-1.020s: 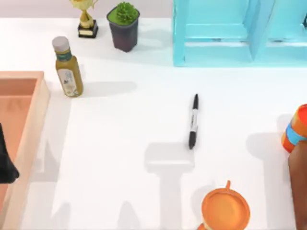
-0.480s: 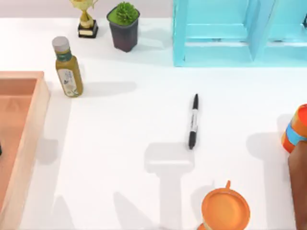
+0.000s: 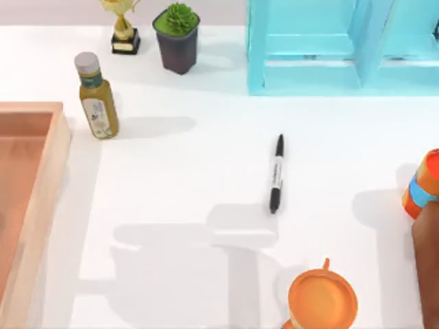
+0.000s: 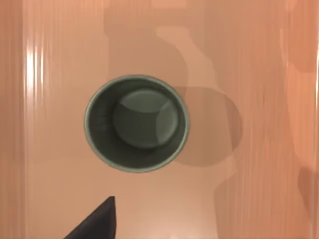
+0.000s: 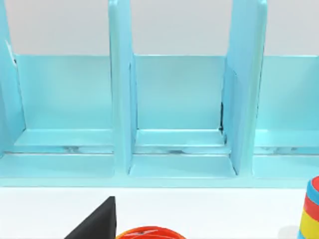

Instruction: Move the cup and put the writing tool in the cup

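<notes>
Seen from above, the pen [image 3: 276,174] lies flat on the bare middle of the white table [image 3: 171,178], cap end toward the blue shelf unit [image 3: 343,48] and well apart from everything else. The cup [image 4: 136,123] stands upright on the floor of the wooden tray [image 3: 48,171] at the table's left edge; in the left wrist view we look straight down into its dark inside, with a dark finger [image 4: 97,221] of the left gripper off to one side of the rim and not touching it. We cannot tell how far that gripper is open, and it appears to hold nothing.

The right wrist view faces the shelf unit across the table, with one dark finger [image 5: 97,221] of the right gripper at the frame edge, a red-rimmed container [image 3: 322,298] just beneath and a striped object [image 5: 311,209] to one side. Its opening cannot be judged either.

Likely failure modes, in our judgement:
- A descent that is off-centre could set a finger on the cup's rim and tip it over in the tray.
- The tray wall could catch the cup if it is carried out too low.
- The pen is slim and flat, so a shallow pinch could roll it away.
- The orange mug, near the pen, could be mistaken for the cup.
</notes>
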Controlling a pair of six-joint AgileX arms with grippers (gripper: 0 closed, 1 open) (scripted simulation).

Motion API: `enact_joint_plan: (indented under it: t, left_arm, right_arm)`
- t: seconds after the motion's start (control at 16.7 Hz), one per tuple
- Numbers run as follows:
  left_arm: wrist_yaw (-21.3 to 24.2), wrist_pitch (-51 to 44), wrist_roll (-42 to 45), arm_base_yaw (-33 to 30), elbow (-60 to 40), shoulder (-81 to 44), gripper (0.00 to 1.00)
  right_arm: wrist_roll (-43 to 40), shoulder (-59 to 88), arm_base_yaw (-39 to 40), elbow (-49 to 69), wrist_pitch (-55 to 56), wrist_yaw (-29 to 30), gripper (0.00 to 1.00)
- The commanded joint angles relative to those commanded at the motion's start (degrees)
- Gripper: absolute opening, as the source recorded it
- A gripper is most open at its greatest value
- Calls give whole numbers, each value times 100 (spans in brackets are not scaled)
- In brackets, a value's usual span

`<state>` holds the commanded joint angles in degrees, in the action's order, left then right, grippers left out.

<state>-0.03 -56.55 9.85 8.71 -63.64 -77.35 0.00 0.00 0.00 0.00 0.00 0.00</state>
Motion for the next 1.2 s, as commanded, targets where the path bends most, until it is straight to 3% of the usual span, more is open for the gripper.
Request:
enact_joint_plan:
  t: [0.3, 0.54, 0.9, 1.2]
  left_arm:
    - [-6, -1299, 235, 211, -1575, -1822, 100]
    - [-8, -1707, 310, 281, -2100, -2369, 100]
    - [-8, -1604, 298, 259, -1996, -2374, 100]
    - [-7, -435, 318, 284, -1147, -2632, 100]
  right_arm:
    - [0, 0, 0, 0, 0, 0, 100]
    - [0, 0, 0, 0, 0, 0, 100]
    - [0, 0, 0, 0, 0, 0, 100]
    - [0, 0, 0, 0, 0, 0, 100]
